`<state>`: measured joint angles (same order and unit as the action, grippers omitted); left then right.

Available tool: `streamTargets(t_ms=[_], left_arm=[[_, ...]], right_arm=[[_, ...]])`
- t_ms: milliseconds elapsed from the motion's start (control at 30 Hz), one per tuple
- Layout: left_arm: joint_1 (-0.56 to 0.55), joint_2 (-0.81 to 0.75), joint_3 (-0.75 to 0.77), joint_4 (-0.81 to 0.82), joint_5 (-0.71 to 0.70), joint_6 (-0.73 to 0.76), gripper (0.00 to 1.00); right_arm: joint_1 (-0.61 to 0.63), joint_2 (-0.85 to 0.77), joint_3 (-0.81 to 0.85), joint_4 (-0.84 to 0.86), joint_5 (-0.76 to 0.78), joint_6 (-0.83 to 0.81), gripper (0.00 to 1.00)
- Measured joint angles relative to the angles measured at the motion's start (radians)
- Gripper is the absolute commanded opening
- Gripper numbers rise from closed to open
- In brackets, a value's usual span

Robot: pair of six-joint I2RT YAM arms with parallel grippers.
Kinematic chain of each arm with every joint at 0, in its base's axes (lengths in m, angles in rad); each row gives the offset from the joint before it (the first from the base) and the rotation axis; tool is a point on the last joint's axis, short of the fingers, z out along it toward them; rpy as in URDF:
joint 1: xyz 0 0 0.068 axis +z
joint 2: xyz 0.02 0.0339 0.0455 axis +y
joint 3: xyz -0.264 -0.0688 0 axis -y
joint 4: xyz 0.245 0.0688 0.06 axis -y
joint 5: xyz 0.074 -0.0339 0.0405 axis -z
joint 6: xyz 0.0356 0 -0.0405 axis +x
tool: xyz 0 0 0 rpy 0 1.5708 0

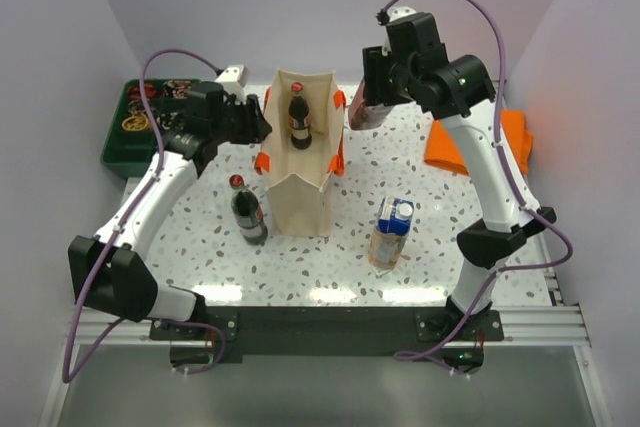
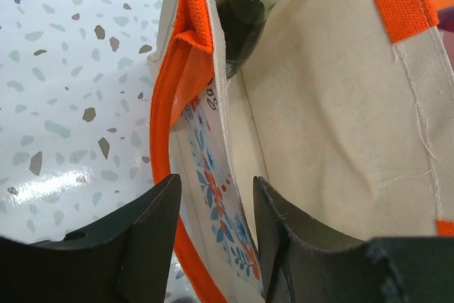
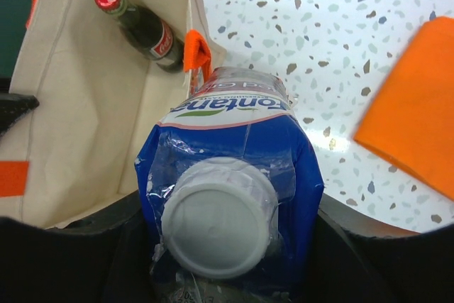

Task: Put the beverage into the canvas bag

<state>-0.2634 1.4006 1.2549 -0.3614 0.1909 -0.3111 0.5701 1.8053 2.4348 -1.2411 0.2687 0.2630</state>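
On the speckled table I count one bag, two bottles, two cartons, one orange cloth and one green tray. One bottle with a red cap leans inside the bag, near its back wall. The other bottle stands on the table just left of the bag. The second carton stands on the table to the right of the bag, apart from it. The cloth lies flat at the right edge and the tray sits at the far left.

The right gripper has its fingers closed on the carton and holds it in the air just beside the right rim of the bag, outside the opening. This carton has a blue top, a round white cap under clear plastic film, and a white band with green and blue letters lower down.

The left gripper is at the left rim of the bag. Its two dark fingers stand at a middle width, one on each side of the cloth wall and the orange handle. I cannot tell if they press the cloth
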Motion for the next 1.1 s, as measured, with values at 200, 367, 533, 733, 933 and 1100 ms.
streamTargets(t_ms=[200,367,533,733,933,1100], left_arm=[[0.000,0.005,0.000,0.000,0.004,0.000,0.51],[0.000,0.006,0.000,0.001,0.004,0.000,0.51],[0.000,0.012,0.000,0.002,0.004,0.000,0.46],[0.000,0.025,0.000,0.002,0.004,0.001,0.33],[0.000,0.027,0.000,0.003,0.005,0.002,0.25],[0.000,0.028,0.004,0.003,0.007,0.001,0.21]], right_arm=[[0.000,-0.002,0.000,0.090,-0.007,0.000,0.00],[-0.001,-0.012,0.000,0.170,-0.031,0.006,0.00],[-0.001,-0.049,-0.001,0.225,-0.059,0.010,0.00],[-0.001,-0.126,-0.001,0.278,-0.097,0.024,0.00],[-0.002,-0.150,0.001,0.314,-0.174,0.081,0.00],[-0.002,-0.106,0.036,0.286,-0.247,0.131,0.00]])
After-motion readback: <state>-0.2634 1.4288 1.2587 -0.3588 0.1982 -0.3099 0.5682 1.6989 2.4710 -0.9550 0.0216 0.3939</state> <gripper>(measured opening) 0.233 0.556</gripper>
